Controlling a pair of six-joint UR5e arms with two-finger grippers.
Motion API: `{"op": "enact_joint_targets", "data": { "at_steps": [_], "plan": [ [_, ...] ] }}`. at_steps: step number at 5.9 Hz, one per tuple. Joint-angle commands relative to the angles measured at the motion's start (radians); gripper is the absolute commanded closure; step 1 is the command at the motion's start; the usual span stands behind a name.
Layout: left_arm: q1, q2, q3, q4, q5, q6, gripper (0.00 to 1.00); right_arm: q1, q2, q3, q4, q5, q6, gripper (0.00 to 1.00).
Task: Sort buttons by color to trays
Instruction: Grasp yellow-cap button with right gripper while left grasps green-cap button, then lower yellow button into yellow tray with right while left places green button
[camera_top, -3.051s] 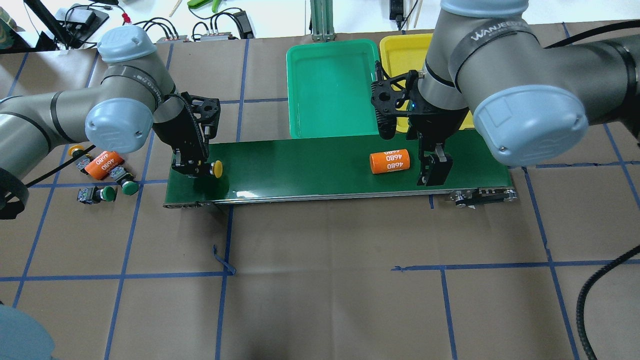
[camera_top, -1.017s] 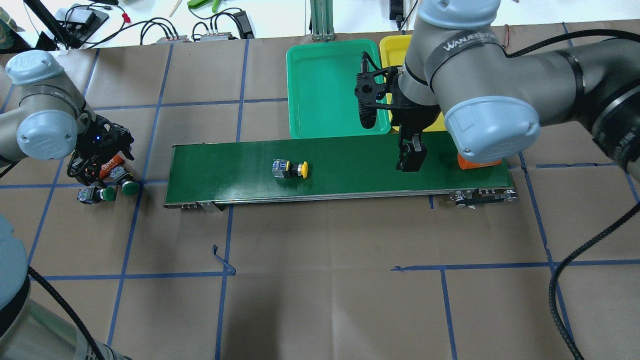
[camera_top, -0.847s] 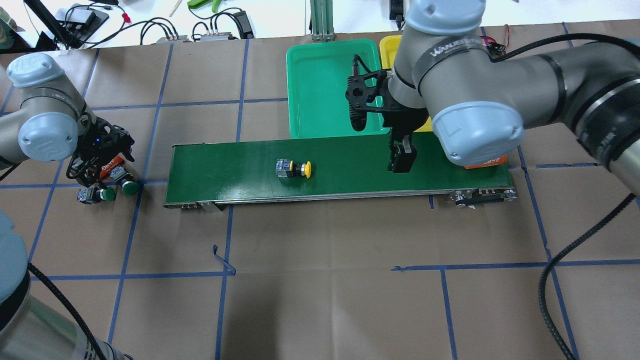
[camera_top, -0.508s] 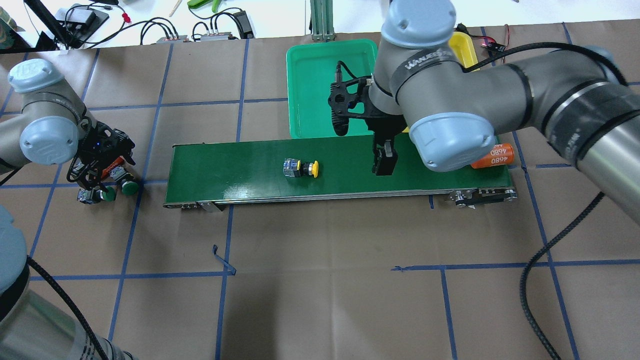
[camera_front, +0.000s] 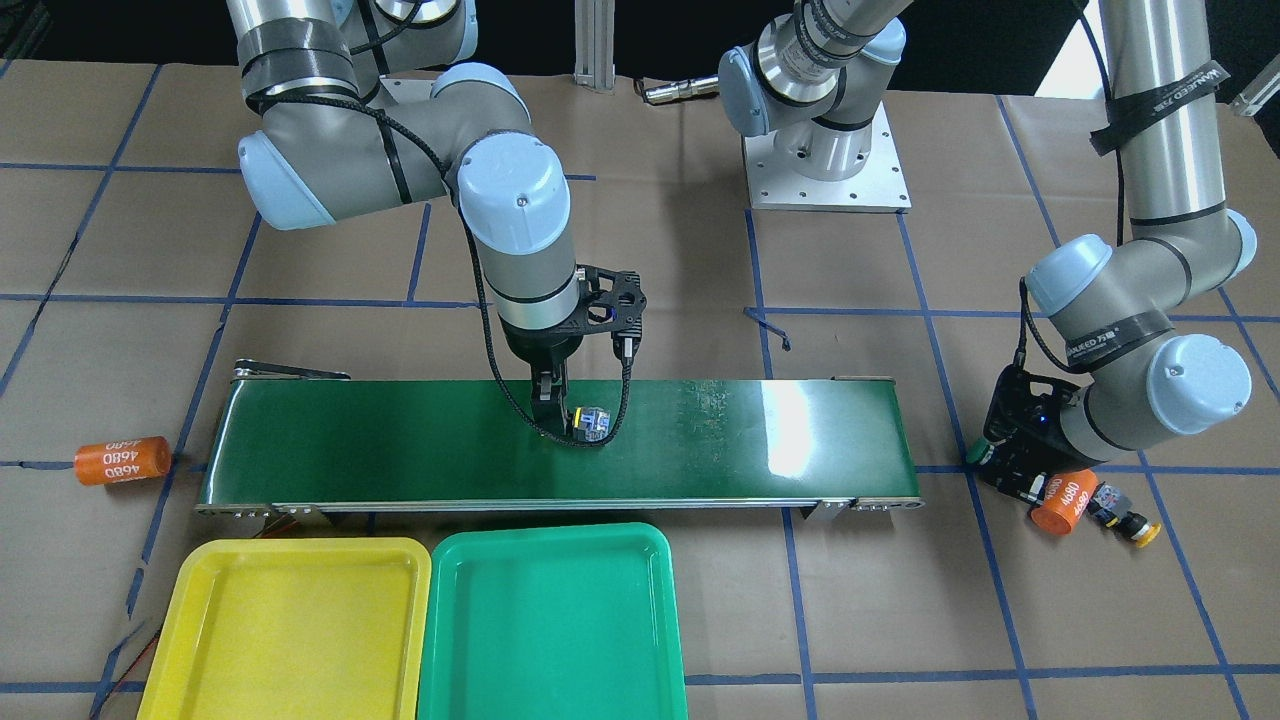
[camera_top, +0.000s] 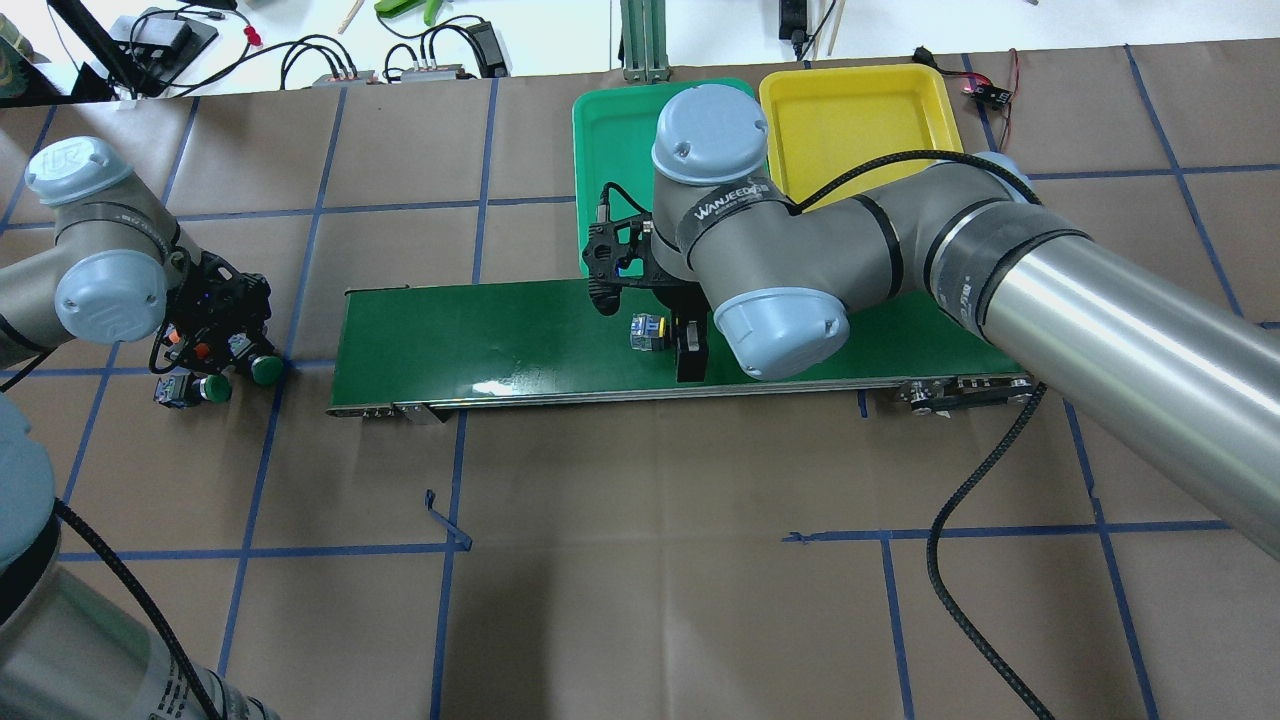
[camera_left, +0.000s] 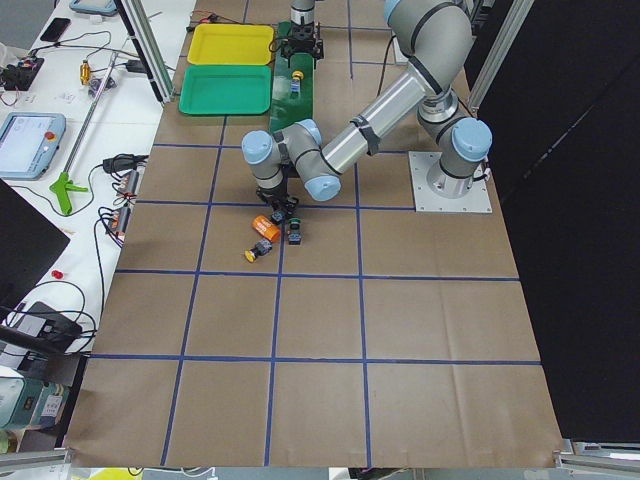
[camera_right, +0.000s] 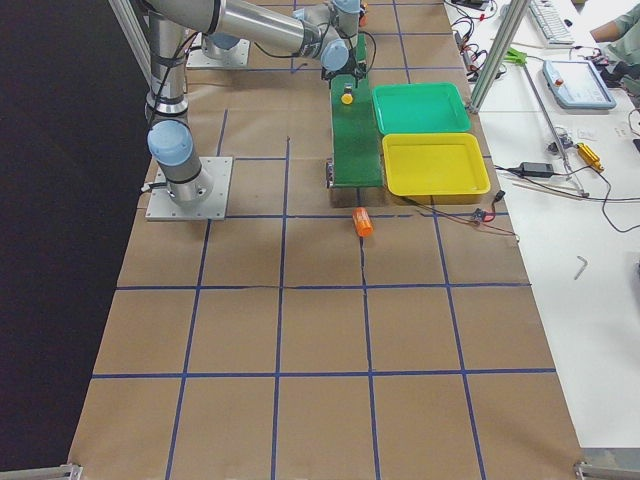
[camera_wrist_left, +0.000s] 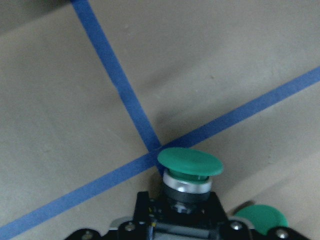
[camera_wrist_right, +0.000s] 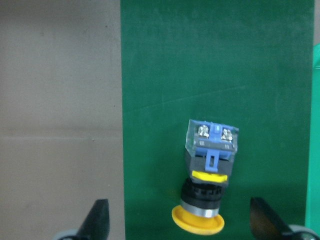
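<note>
A yellow button (camera_top: 648, 330) lies on its side on the dark green conveyor belt (camera_top: 450, 330). My right gripper (camera_top: 680, 345) is open and stands astride it; the right wrist view shows the button (camera_wrist_right: 210, 170) between the two fingers (camera_wrist_right: 97, 220). My left gripper (camera_top: 215, 340) is low over the pile left of the belt, open, with a green button (camera_wrist_left: 190, 162) between its jaws. That green button (camera_top: 265, 370) and a second one (camera_top: 213, 388) lie on the table. A second yellow button (camera_front: 1125, 515) lies beside them. The green tray (camera_top: 600, 130) and yellow tray (camera_top: 850, 120) are empty.
An orange "4680" cylinder (camera_front: 1062, 500) lies by the left gripper. Another orange cylinder (camera_front: 122, 460) lies on the table past the belt's far end. Cables and tools lie beyond the table's back edge. Blue tape lines grid the brown table.
The yellow button rode the belt to the right. My right arm swept left along the belt to straddle it. The orange cylinder left the belt's end. My left gripper sank over the green buttons.
</note>
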Motion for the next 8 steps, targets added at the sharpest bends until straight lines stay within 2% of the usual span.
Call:
{"op": "enact_joint_targets", "data": {
  "at_steps": [1, 2, 3, 4, 6, 7, 8],
  "plan": [
    [-0.015, 0.055, 0.014, -0.059, 0.003, -0.113, 1.0, -0.025, 0.011, 0.021, -0.002, -0.006, -0.027, 0.0],
    [-0.024, 0.106, 0.035, -0.161, -0.005, -0.267, 1.0, -0.071, 0.007, 0.034, -0.008, -0.009, -0.062, 0.0],
    [-0.097, 0.143, 0.057, -0.22, -0.004, -0.499, 1.0, -0.123, 0.002, 0.057, -0.016, -0.008, -0.096, 0.01],
    [-0.195, 0.161, 0.058, -0.222, -0.005, -0.659, 1.0, -0.154, 0.0, 0.093, -0.049, -0.008, -0.102, 0.11],
    [-0.329, 0.139, 0.031, -0.219, -0.055, -0.925, 1.0, -0.191, -0.013, 0.136, -0.104, -0.102, -0.177, 0.66],
    [-0.369, 0.134, 0.026, -0.197, -0.051, -0.972, 0.99, -0.201, -0.023, 0.137, -0.103, -0.111, -0.194, 0.82],
    [-0.368, 0.138, 0.025, -0.197, -0.053, -0.962, 0.31, -0.22, -0.039, 0.137, -0.103, -0.111, -0.238, 0.91]
  ]
}}
